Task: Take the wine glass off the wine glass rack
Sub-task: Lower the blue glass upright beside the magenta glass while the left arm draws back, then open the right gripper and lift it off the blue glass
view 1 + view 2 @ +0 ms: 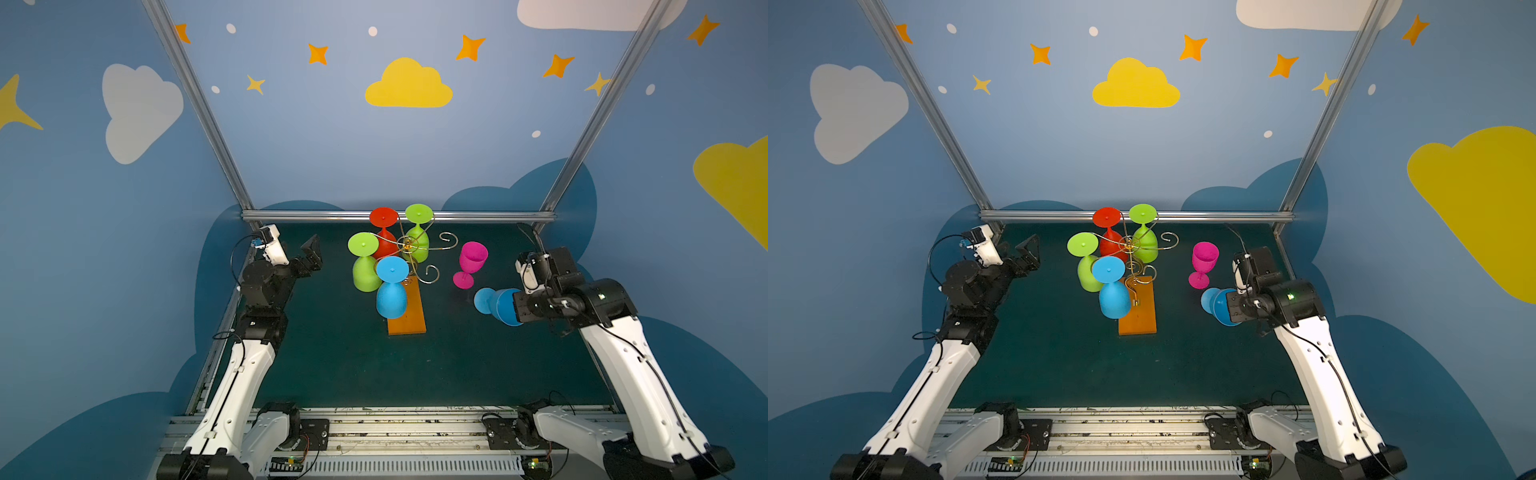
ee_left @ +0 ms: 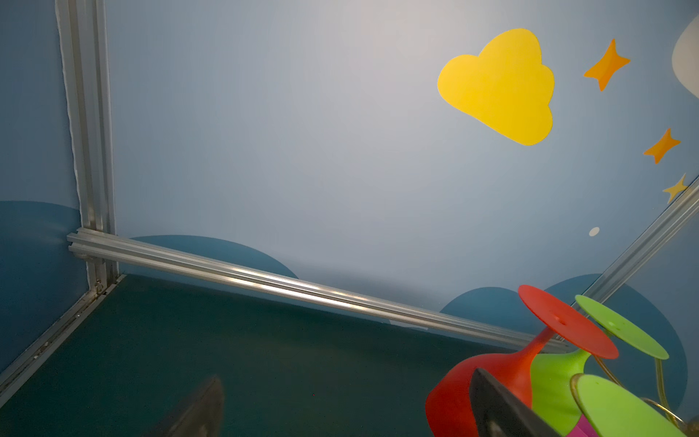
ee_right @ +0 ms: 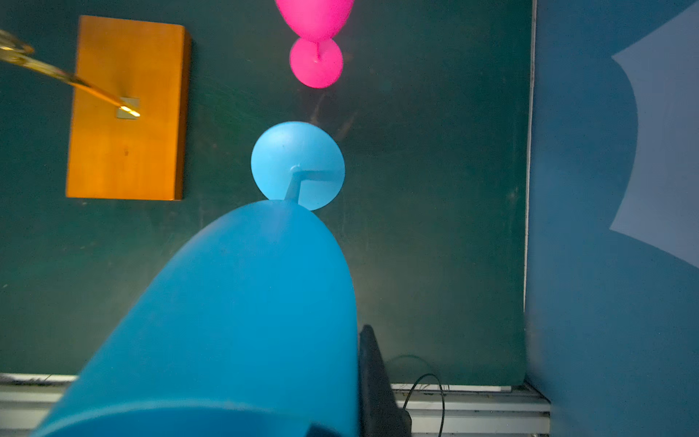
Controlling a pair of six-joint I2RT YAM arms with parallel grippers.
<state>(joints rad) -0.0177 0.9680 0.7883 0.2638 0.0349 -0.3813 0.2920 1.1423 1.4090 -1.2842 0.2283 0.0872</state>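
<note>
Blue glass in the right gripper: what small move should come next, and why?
Probably turn the held blue glass upright and lower its foot onto the mat beside the pink glass. The right gripper is shut on its bowl, the glass lies tilted clear of the rack, and the pink glass stands upright nearby.

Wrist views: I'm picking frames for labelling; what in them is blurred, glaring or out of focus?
Right wrist view: the held blue glass fills the foreground, soft at its rim; glare on the rack post's foot. Left wrist view: one left gripper finger is a dark blur; the rail shows bright streaks.
</note>
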